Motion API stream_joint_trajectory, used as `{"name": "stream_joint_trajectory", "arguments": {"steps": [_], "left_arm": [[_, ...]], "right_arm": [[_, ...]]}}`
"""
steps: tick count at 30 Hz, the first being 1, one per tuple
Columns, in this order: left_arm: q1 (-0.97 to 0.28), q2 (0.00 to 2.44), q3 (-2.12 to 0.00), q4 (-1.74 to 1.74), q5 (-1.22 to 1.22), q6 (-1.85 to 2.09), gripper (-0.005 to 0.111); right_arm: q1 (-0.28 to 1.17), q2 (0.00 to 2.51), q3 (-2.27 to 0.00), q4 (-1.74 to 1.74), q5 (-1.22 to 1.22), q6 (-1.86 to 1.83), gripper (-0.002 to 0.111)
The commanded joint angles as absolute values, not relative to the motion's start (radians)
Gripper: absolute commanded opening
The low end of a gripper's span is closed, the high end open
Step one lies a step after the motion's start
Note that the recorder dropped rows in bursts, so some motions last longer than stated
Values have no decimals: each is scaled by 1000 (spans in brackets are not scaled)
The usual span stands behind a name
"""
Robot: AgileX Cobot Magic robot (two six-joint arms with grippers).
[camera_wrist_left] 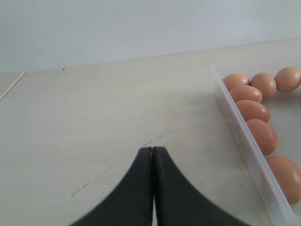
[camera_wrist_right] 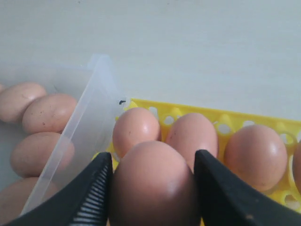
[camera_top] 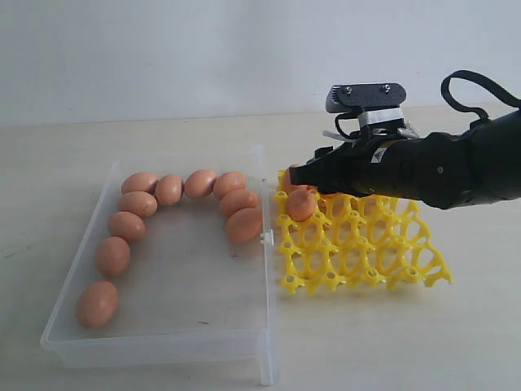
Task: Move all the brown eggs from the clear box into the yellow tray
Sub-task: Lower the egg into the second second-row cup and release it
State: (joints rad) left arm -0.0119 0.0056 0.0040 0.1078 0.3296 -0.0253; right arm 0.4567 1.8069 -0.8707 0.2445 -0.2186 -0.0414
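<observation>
Gripping a brown egg (camera_wrist_right: 153,188) from both sides, the right gripper (camera_wrist_right: 153,159) has its black fingers (camera_wrist_right: 96,188) pressed against the shell, and it sits low over the yellow tray (camera_top: 358,244), right at the tray's far corner next to the clear box (camera_top: 163,342). Four more eggs (camera_wrist_right: 190,134) are lined up in the cups along the tray's far edge, just behind the held one. Over in the box, ten brown eggs (camera_top: 169,189) curve round in an arc, running down the left wall, across the far wall and a short way down the wall beside the tray; the box's middle and near side are bare plastic. Box and tray lie side by side on the pale table (camera_top: 407,342), the box towards the left edge, its small clasp just touching the tray. The left gripper (camera_wrist_left: 153,149) hangs over bare table outside the box's left wall, fingers pressed together with nothing between them.
</observation>
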Motion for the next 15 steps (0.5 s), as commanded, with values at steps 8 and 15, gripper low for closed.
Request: {"name": "stream_joint_trajectory", "arguments": {"steps": [8, 15], "left_arm": [[-11, 0, 0, 105, 316, -30, 0], [-11, 0, 0, 105, 316, -30, 0]], "right_arm": [[442, 1872, -895, 228, -257, -42, 0], [434, 1885, -895, 228, -278, -42, 0]]}}
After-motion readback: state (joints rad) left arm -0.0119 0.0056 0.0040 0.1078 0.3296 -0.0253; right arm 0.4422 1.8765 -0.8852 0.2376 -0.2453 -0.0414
